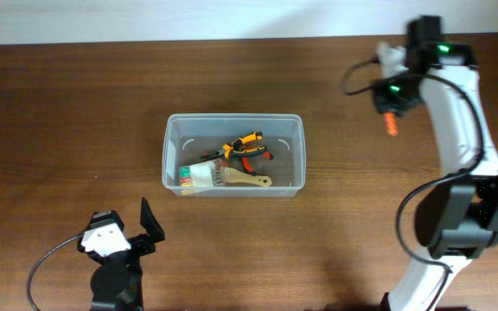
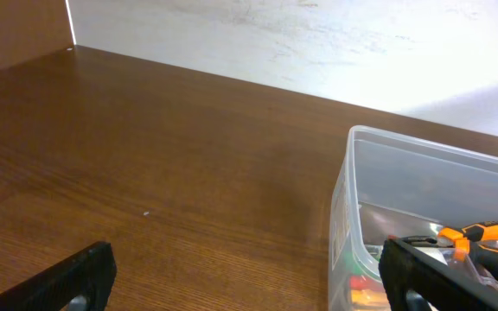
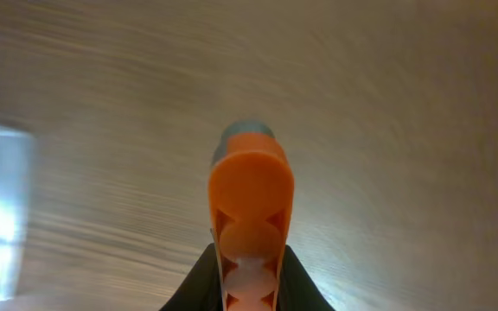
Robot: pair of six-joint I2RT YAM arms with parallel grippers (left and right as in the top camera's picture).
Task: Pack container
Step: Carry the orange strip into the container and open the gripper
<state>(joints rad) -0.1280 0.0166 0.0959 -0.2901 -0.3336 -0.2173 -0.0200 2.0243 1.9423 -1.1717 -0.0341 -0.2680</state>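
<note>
Packing in mid-course: the container [image 1: 232,117] sits at the middle of the table [image 1: 59,130], open-topped, with pliers [image 1: 247,142] and a brush [image 1: 232,177] lying inside. Off to its far right, well apart from it, the right gripper [image 1: 389,109] hangs above the wood with its jaws closed narrowly on an orange tool [image 1: 392,126]. What kind of tool cannot be told, as the wrist view shows only its rounded orange end against blurred wood. At the near left the left gripper [image 2: 247,285] hangs above the table, jaws wide and empty, facing the container's corner.

By the look of it, the step in hand is the carry of this piece to the tub. The next move calls for a swing leftward over the rim, then a release into the bare stretch beside the pliers, low enough that the tool neither bounces out nor lands across the wall.
</note>
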